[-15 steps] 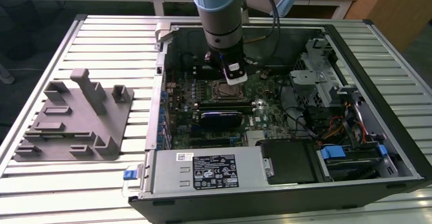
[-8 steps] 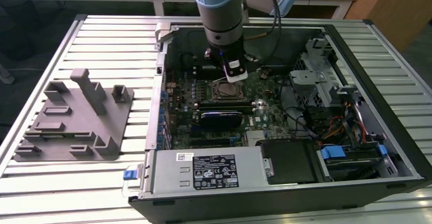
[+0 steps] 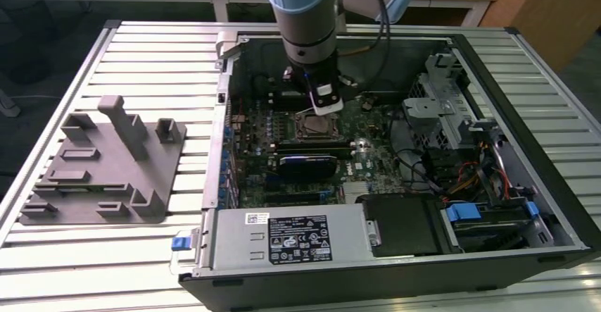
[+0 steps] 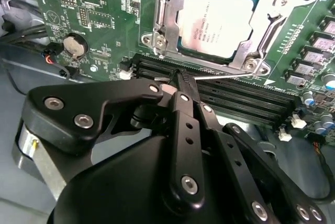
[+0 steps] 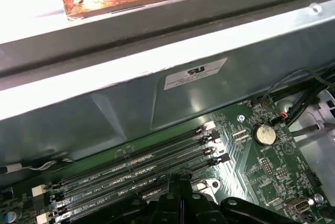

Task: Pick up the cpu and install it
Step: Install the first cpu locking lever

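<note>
- Black linkage arms of my gripper (image 4: 182,80) crowd the foreground in the second wrist view; its fingers are drawn together to a narrow tip, with nothing between them as far as I can see
- That tip hovers over the memory slots (image 4: 235,98), just beside the socket frame (image 4: 170,20) and close to a thin bright rod (image 4: 235,80) that runs along the frame's near edge
- My target, the cpu (image 4: 220,22), lies flat in the socket, silver top up, with the frame bordering it; I judge it seated, which would explain my empty grip
- My arm reaches down at a tilt into the open computer case (image 3: 395,284) in the exterior view, so I meet the board at an angle
- Well apart, at the exterior view's left, the grey tray (image 3: 103,164) rests on the counter (image 3: 112,256)
</note>
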